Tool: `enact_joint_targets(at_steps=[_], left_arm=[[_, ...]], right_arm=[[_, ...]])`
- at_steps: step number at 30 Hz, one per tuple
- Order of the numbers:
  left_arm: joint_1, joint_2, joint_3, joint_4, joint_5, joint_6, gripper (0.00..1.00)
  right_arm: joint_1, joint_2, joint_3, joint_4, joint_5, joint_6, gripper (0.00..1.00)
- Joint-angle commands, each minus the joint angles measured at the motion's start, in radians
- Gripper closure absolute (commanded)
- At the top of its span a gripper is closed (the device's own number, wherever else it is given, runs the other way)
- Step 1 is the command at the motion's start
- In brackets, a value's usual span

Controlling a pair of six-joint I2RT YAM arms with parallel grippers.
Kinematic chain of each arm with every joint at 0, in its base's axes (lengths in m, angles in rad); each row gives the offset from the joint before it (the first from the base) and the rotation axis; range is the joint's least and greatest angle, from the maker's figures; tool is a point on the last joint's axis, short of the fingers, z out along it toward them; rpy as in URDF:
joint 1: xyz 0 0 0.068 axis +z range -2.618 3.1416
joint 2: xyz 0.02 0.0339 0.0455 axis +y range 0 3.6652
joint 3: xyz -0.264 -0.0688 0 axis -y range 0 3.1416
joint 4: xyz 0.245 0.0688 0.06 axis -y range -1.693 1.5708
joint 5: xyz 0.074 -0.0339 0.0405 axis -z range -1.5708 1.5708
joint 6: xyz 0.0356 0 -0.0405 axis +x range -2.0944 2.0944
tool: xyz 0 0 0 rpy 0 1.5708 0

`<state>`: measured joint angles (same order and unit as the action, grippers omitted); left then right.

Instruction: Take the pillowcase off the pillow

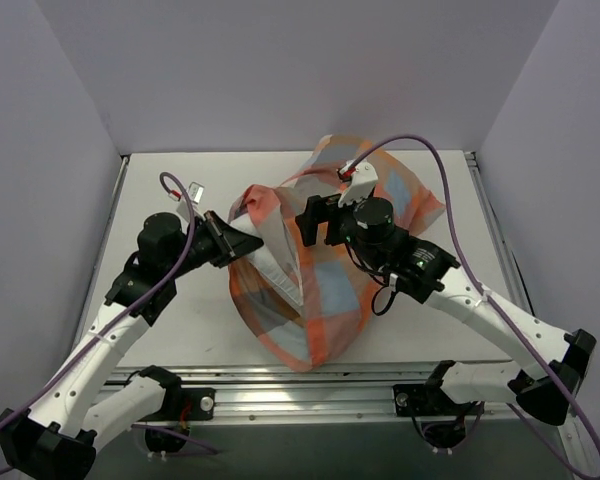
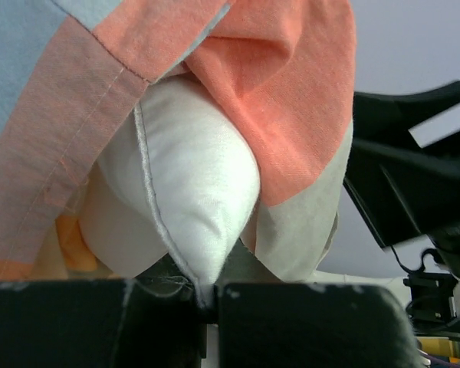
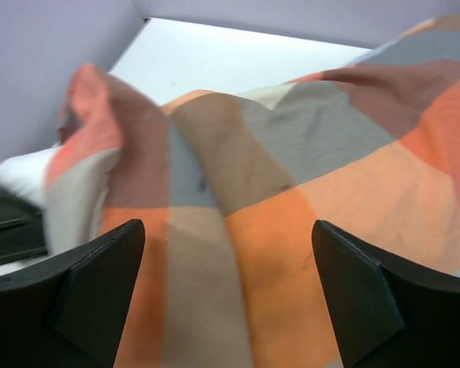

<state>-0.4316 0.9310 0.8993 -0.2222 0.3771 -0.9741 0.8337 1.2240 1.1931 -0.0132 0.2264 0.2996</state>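
L claw [image 2: 208, 300] pinched on pillow [image 2: 192, 184] corner, clear in L wrist | R claw [image 3: 228, 287] wide, above pillowcase [image 3: 314, 146]

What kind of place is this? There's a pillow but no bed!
Probably a robot lab test booth: plain walls box in a white table, and a left arm and right arm are mounted on a metal rail.

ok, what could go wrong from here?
1. The left pincer grips the pillow only by its corner tip; a hard pull may slip it free.
2. The right pincer hangs open over the pillowcase; closing there might pinch the pillow through the cloth, dragging both together.
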Motion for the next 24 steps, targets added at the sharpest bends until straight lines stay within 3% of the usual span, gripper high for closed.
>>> enact_joint_targets(at_steps=[1, 11, 13, 15, 16, 17, 19, 20, 22, 24], left_arm=[[-0.007, 0.002, 0.084, 0.057, -0.017, 0.028, 0.98], [-0.019, 0.017, 0.118, 0.011, -0.055, 0.054, 0.98], [-0.022, 0.019, 0.115, 0.004, -0.06, 0.058, 0.98], [-0.024, 0.019, 0.115, -0.005, -0.058, 0.064, 0.98], [-0.024, 0.017, 0.116, -0.028, -0.055, 0.067, 0.98], [-0.024, 0.014, 0.121, -0.041, -0.055, 0.077, 0.98], [-0.021, 0.0, 0.128, -0.107, -0.05, 0.086, 0.98], [-0.018, -0.006, 0.13, -0.127, -0.047, 0.094, 0.98], [-0.013, -0.026, 0.127, -0.163, -0.024, 0.098, 0.98], [-0.004, -0.037, 0.121, -0.169, 0.049, 0.1, 0.98]], right_arm=[[0.024, -0.018, 0.016, -0.041, -0.086, -0.002, 0.13], [0.15, 0.091, 0.065, -0.053, -0.059, -0.034, 0.12], [0.159, 0.095, 0.065, -0.045, -0.061, -0.045, 0.21], [0.157, 0.106, 0.065, -0.05, -0.033, -0.048, 0.39], [0.157, 0.109, 0.063, -0.048, -0.016, -0.057, 0.48], [0.156, 0.112, 0.053, -0.047, 0.005, -0.062, 0.66], [0.144, 0.112, 0.033, -0.034, 0.091, -0.077, 0.81], [0.109, 0.117, 0.019, -0.034, 0.105, -0.08, 0.93], [0.044, 0.124, 0.005, -0.037, 0.119, -0.076, 1.0], [-0.063, 0.137, -0.012, -0.036, 0.123, -0.062, 1.0]])
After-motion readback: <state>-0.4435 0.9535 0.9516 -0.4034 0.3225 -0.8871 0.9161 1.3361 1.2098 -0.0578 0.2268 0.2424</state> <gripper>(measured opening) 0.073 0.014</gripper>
